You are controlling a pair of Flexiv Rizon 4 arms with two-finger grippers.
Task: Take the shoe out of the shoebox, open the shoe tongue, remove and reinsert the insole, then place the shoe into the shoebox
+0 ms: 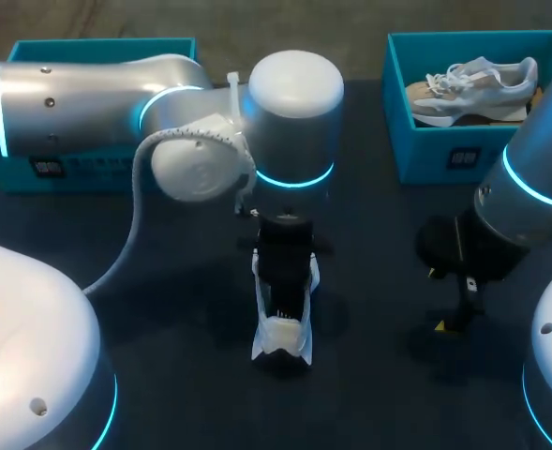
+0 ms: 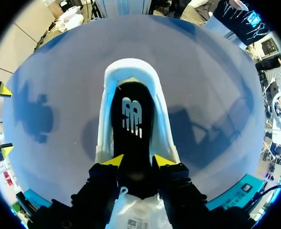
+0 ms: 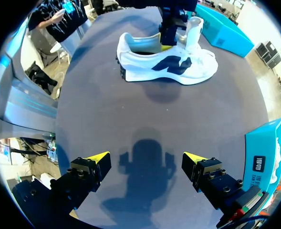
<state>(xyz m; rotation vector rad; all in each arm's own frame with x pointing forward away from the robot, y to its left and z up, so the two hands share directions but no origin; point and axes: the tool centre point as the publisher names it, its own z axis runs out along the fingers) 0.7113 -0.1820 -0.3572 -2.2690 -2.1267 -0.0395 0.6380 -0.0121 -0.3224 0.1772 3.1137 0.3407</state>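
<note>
Left wrist view: tool (image 2: 138, 160) grips insole (image 2: 131, 114); shoe (image 2: 130, 69) on table (image 2: 216, 86).

**A:** How much of the shoe (image 1: 282, 330) shows in the head view?

**B:** Only its heel end and side edges, at the lower middle; the left arm (image 1: 294, 122) covers the rest.

**A:** And the boxes?

**B:** The blue box (image 1: 97, 49), upper left, is mostly behind that arm (its inside cannot be seen). The shoebox (image 1: 416, 141), upper right, loses its right end behind the right arm (image 1: 538, 159).

**A:** Does the left gripper (image 2: 138, 161) hold the insole (image 2: 132, 119)?

**B:** Cannot tell; the insole's front is hidden beneath the gripper.
</note>
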